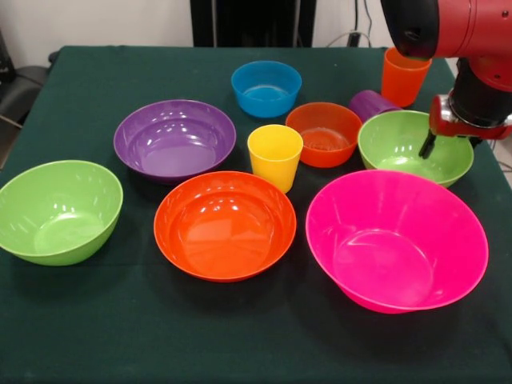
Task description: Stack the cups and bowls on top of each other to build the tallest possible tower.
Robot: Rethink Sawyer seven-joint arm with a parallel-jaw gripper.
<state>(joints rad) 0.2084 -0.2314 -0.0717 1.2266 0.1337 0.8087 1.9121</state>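
All bowls and cups stand apart on the dark green table; nothing is stacked. The huge pink bowl (pixel 396 240) is front right and the large orange bowl (pixel 225 226) front centre. The purple bowl (pixel 174 138) and one green bowl (pixel 58 210) are on the left. The yellow cup (pixel 274 156) stands upright in the middle, beside the small orange bowl (pixel 323 134). The small blue bowl (pixel 266 88) is at the back. The purple cup (pixel 372 104) lies tilted behind the second green bowl (pixel 412 148). The orange cup (pixel 404 76) is partly hidden by the arm. My gripper (pixel 448 138) hangs over that green bowl's right rim.
The red and black arm (pixel 472 32) comes down at the top right, over the table's right edge. The green cloth runs on below the pink and orange bowls. A dark chair (pixel 16 80) stands off the left side.
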